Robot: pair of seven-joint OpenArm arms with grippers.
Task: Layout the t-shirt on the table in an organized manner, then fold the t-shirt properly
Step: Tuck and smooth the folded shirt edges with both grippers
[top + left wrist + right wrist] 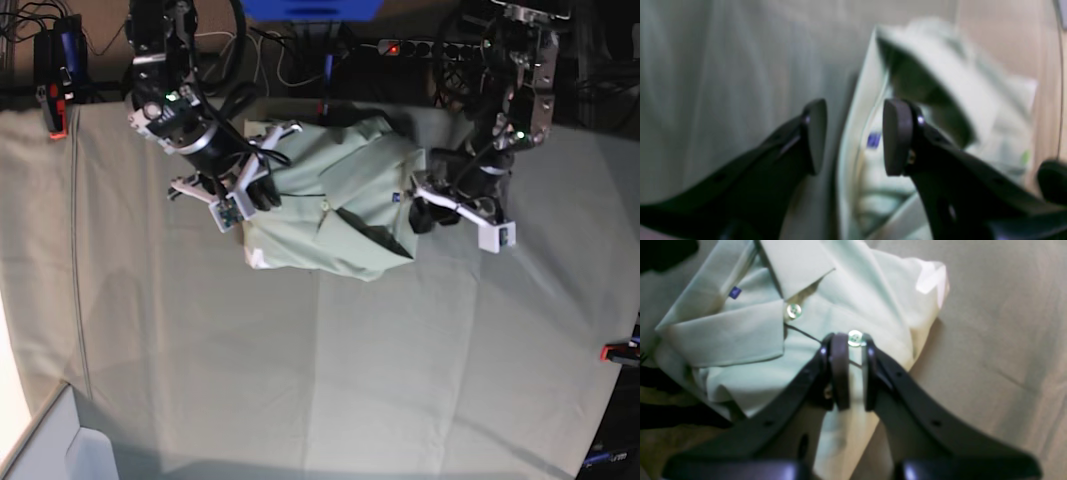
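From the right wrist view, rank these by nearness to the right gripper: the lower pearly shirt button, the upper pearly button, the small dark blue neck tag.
1. Lower pearly button: right at the tips of the right gripper, which is shut on the pale mint-green shirt.
2. Upper pearly button: up-left, beneath the collar.
3. Small dark blue neck tag: farthest, far up-left inside the collar.

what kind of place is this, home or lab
Most likely a robotics lab bench, not a home: two robot arms work a shirt on a cloth-covered table held by a red clamp, with a power strip and cables behind.
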